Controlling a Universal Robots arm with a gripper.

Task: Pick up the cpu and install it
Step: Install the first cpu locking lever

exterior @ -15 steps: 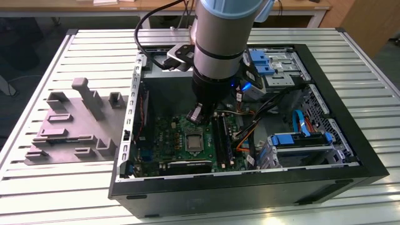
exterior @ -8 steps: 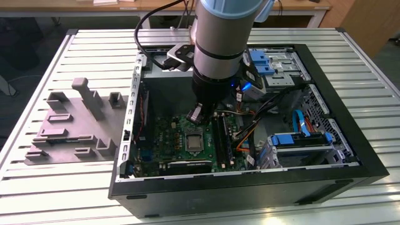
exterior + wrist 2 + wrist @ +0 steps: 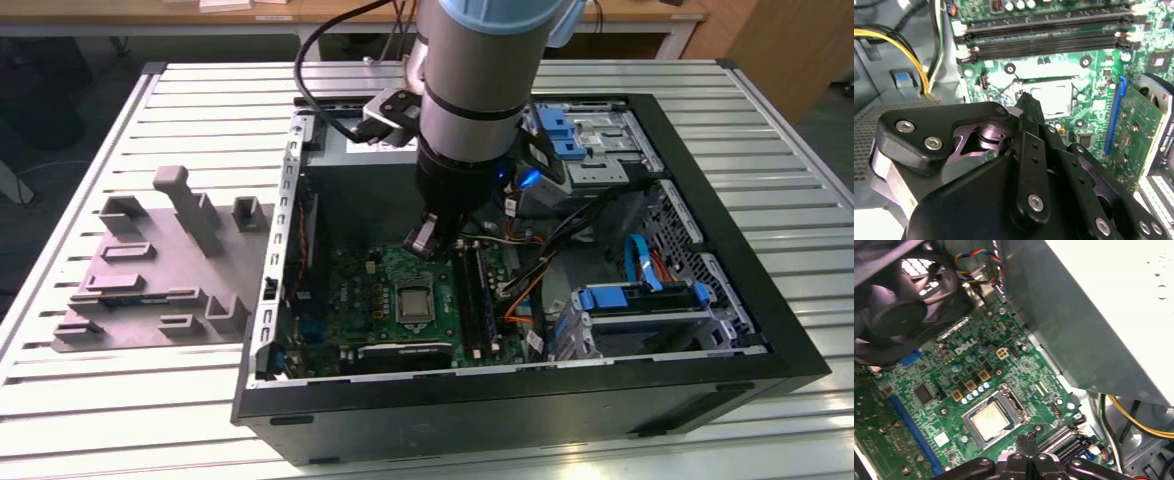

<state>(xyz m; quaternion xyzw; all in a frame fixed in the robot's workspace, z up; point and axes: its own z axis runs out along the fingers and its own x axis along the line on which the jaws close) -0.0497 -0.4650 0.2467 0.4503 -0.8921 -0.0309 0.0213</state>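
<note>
Slatted metal table, open computer case, arm reaching inside.
Down by the motherboard, the gripper hangs with fingertips pinched together, empty, just beside the cpu lying flat in its socket; memory slots beyond, grey fixture outside the case.

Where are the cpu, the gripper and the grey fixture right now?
cpu point(image 3: 988, 421): first wrist view, middle of its metal top, in the socket.
gripper point(image 3: 1026, 440): first wrist view, its fingertips.
grey fixture point(image 3: 127, 300): exterior view, flat base.
</note>
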